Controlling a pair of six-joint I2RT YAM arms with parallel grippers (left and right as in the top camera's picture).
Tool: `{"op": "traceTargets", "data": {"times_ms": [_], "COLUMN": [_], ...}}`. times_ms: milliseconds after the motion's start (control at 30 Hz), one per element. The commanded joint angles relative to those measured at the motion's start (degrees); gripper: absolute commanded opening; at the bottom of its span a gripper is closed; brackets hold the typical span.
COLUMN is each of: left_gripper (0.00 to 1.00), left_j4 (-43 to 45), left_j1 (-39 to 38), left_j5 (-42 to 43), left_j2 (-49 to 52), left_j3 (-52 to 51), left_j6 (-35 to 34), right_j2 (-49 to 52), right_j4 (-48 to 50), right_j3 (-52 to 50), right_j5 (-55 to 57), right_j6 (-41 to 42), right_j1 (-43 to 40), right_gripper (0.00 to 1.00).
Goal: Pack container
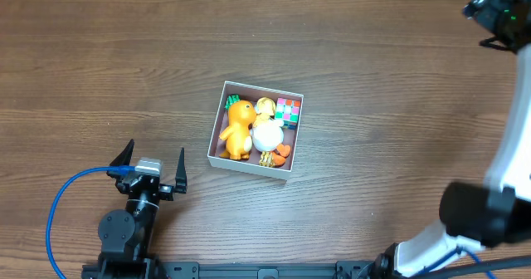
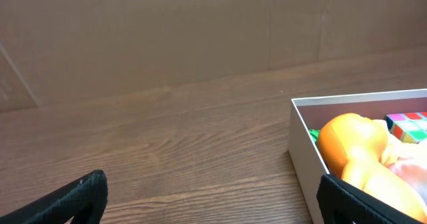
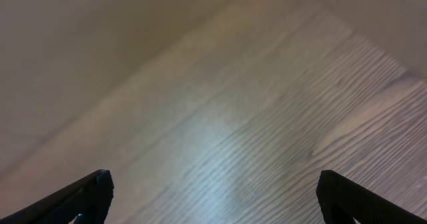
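The left gripper [image 1: 155, 153] is seen spread wide and empty, well above the wooden table [image 1: 373, 80], just beside the near-left corner of the container [image 1: 245, 168] and apart from it. The right gripper [image 3: 215, 196] is likewise held wide open with nothing between its fingers, raised at the far right edge, well apart from the box.

The container is set near the middle of the table. One box is counted. Inside it are packed one orange toy figure [image 1: 239, 129], one white-and-yellow figure [image 1: 267, 131] touching it, and one multicoloured puzzle cube [image 1: 289, 110] in the far-right corner. A green piece [image 1: 232, 101] is partly hidden in the far-left corner, and small orange bits [image 1: 284, 152] cannot be identified.

No loose toy is seen outside the box, so the packing is judged to be done or nearly done. If anything is called for next, it is probably only that both arms be kept clear; no lid is in view.
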Motion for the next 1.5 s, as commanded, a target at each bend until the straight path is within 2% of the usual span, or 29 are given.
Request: {"op": "traceTargets", "data": {"times_ms": [0,200,300,533,733,967,1067,1267,1467], "left_gripper": [1.0,1.0,1.0,1.0,1.0,1.0,1.0,1.0,1.0], "left_j4": [0.1,0.1,0.1,0.1,0.1,0.1,0.1,0.1,0.1], "left_j1": [0.6,0.6,0.6,0.6,0.6,0.6,0.6,0.6,0.6], "left_j5": [-0.8,-0.8,-0.8,-0.8,-0.8,-0.8,-0.8,-0.8,-0.8], "left_j2": [-0.7,-0.7,-0.7,-0.7,-0.7,-0.7,-0.7,-0.7,-0.7], "left_j3": [-0.5,-0.5,-0.5,-0.5,-0.5,-0.5,-0.5,-0.5,-0.5], "left_j6": [0.9,0.9,0.9,0.9,0.9,0.9,0.9,0.9,0.9], "right_j2": [-7.7,-16.8,-22.5,-40.5,-56.8,-73.4,-77.8,-86.6,-93.4], "right_j4": [0.4,0.5,5.0,22.7,28.1,30.7,32.0,44.0,51.3], "right_j3": [0.3,-2.4,-7.3,-29.3,-46.2,-57.9,-60.7,-71.8,-80.6], "right_j5": [-0.1,0.0,-0.8,-3.9,-4.0,-4.0,-4.0,-5.4,-6.0], "right_j6": [0.2,0.2,0.2,0.2,0.8,2.0,1.9,1.9,2.0], "right_j1": [0.0,0.0,0.0,4.8,10.3,15.1,16.7,17.0,18.7], "right_gripper": [1.0,1.0,1.0,1.0,1.0,1.0,1.0,1.0,1.0]}}
